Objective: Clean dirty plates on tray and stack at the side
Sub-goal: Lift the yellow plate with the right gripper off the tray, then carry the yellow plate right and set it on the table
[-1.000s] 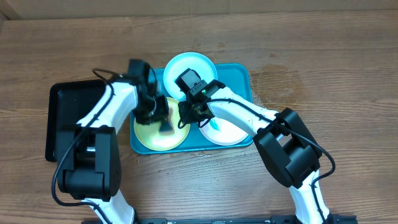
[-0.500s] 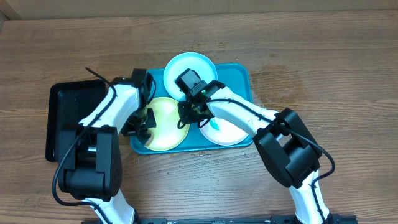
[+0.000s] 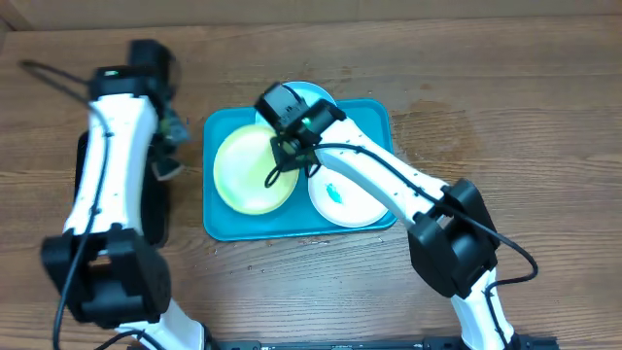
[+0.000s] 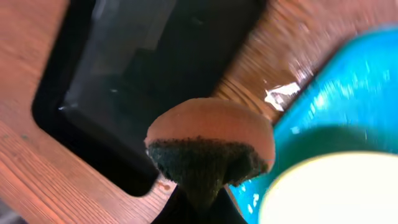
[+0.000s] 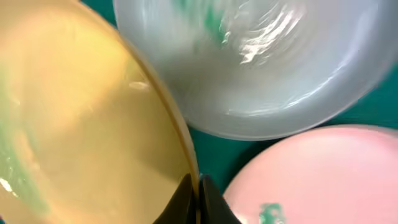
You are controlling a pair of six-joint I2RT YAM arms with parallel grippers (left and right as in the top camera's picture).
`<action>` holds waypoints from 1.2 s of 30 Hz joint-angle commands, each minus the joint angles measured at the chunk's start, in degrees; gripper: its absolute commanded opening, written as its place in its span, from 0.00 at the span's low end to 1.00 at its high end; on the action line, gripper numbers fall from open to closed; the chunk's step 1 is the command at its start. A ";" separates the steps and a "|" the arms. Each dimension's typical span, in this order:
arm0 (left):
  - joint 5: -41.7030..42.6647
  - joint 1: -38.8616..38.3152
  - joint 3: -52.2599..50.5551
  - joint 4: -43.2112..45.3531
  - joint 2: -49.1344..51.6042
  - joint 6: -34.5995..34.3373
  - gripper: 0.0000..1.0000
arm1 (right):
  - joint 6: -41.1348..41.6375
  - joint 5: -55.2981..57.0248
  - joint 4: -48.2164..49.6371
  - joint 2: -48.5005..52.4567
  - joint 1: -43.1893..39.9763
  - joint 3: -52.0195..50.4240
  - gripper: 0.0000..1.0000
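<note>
Yellow-green plate (image 3: 248, 173) is held up above the left half of the turquoise tray (image 3: 374, 117), face up. It's round, so no long axis to call. It looks like light, stiff, glossy plastic, probably slick, so the rim is the place to take it, and the right gripper (image 5: 194, 193) is pinched on its right-hand rim. White plate (image 3: 355, 204) lies to the right, light blue plate (image 3: 313, 95) at the far side. Left gripper (image 4: 198, 198) clamps a sponge (image 4: 208, 140) over the black tray (image 4: 161, 68), out left.

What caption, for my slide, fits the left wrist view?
Left gripper grips a sponge, black tray behind, turquoise tray alongside.
</note>
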 commanded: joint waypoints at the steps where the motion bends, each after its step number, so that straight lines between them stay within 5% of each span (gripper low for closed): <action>1: 6.10 7.78 1.09 -0.09 -2.01 -1.60 0.04 | -2.78 26.36 -4.39 -4.11 4.83 8.02 0.04; 5: 10.69 16.44 0.48 0.13 -1.51 -1.60 0.04 | -3.82 43.06 -7.30 -4.11 9.05 10.51 0.04; 10: 17.66 24.76 -0.94 0.28 -1.31 -1.01 0.04 | -12.72 49.99 -6.08 -4.11 13.11 10.51 0.04; 19: 21.00 27.39 -1.05 1.29 -1.31 0.37 0.04 | -22.77 65.05 1.70 -4.11 18.38 10.51 0.04; 26: 21.00 26.95 -1.05 1.57 -1.31 0.59 0.04 | -25.44 62.29 2.51 -4.11 18.56 10.34 0.04; 33: 21.03 26.82 -1.05 1.60 -1.31 0.57 0.04 | -19.06 47.52 2.51 -4.11 14.43 10.34 0.04; 36: 21.20 26.82 -1.05 1.62 -1.31 0.57 0.04 | -22.91 39.06 0.48 -4.11 12.31 10.34 0.04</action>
